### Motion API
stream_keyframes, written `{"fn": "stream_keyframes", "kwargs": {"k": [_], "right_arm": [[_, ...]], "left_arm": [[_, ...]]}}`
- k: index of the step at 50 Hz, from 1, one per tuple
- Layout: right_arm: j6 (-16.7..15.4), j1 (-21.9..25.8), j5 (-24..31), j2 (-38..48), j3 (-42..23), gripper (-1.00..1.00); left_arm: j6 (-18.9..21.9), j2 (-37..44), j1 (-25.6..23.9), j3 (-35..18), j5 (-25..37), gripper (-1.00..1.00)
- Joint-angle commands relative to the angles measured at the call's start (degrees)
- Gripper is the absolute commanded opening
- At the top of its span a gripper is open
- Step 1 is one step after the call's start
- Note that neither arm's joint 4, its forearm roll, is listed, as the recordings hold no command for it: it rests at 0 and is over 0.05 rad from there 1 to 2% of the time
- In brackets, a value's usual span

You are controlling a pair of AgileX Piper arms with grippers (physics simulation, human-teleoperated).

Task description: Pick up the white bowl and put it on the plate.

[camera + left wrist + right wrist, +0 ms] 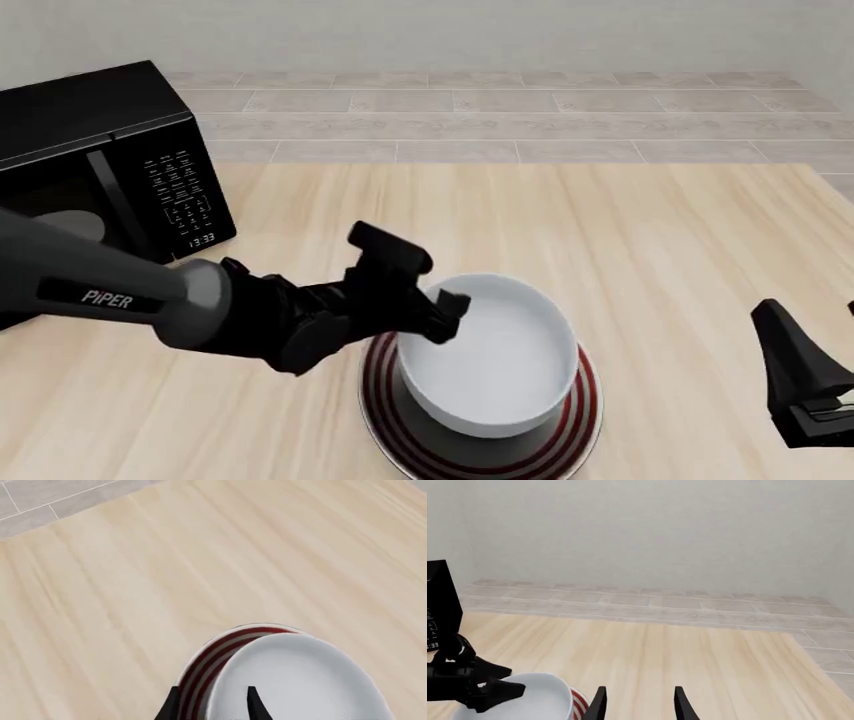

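Note:
The white bowl (pixel 494 350) sits on the red-ringed plate (pixel 567 440) near the table's front centre. My left gripper (pixel 434 308) is open, with one finger on each side of the bowl's left rim. In the left wrist view the fingertips (pixel 253 702) straddle the bowl's (pixel 300 680) rim above the plate (pixel 220 650). My right gripper (pixel 814 350) is open and empty at the front right, well away from the bowl. The right wrist view shows the bowl (pixel 540 697), a sliver of the plate (pixel 579 700) and the left gripper (pixel 487 690).
A black microwave (pixel 94 150) stands at the table's back left, beside the left arm. The wooden table (pixel 641 230) ends at a grey tiled floor behind and to the right.

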Motion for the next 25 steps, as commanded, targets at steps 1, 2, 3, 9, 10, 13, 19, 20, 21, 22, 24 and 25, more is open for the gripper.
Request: {"fn": "stream_keyframes", "kwargs": {"k": [1,2,3,9,10,13,19,20,21,22,24,25], "right_arm": [[-0.1,0.0,-0.1,0.2,0.0,1.00],[-0.1,0.0,-0.1,0.2,0.0,1.00],[-0.1,0.0,0.0,0.1,0.0,1.00],[0.0,-0.2,0.0,0.0,0.0,1.00],[-0.1,-0.2,0.0,0.1,0.0,1.00],[-0.1,-0.1,0.1,-0.1,0.0,1.00],[0.0,-0.2,-0.3,0.4,0.0,1.00],[0.0,-0.2,-0.3,0.4,0.0,1.00],[0.0,-0.2,-0.2,0.3,0.0,1.00],[0.0,-0.2,-0.2,0.3,0.0,1.00],[0.1,0.0,-0.3,0.4,0.0,1.00],[0.1,0.0,-0.3,0.4,0.0,1.00]], "left_arm": [[0.1,-4.0,0.0,0.9,1.2,1.00],[0.1,-4.0,0.0,0.9,1.2,1.00],[0.2,-5.5,0.2,1.3,1.3,1.00],[0.5,-14.0,0.4,3.5,3.9,1.00],[0.4,-15.1,0.5,3.7,4.6,1.00],[1.1,-20.4,1.5,5.3,5.5,1.00],[1.7,-29.3,2.3,7.4,8.5,1.00],[1.7,-29.3,2.3,7.4,8.5,1.00],[1.9,-30.8,2.5,7.9,8.8,1.00],[2.4,-31.9,2.7,8.2,9.2,1.00],[1.8,-34.4,2.8,8.7,10.2,1.00],[2.2,-36.5,3.2,9.4,10.6,1.00]]}}
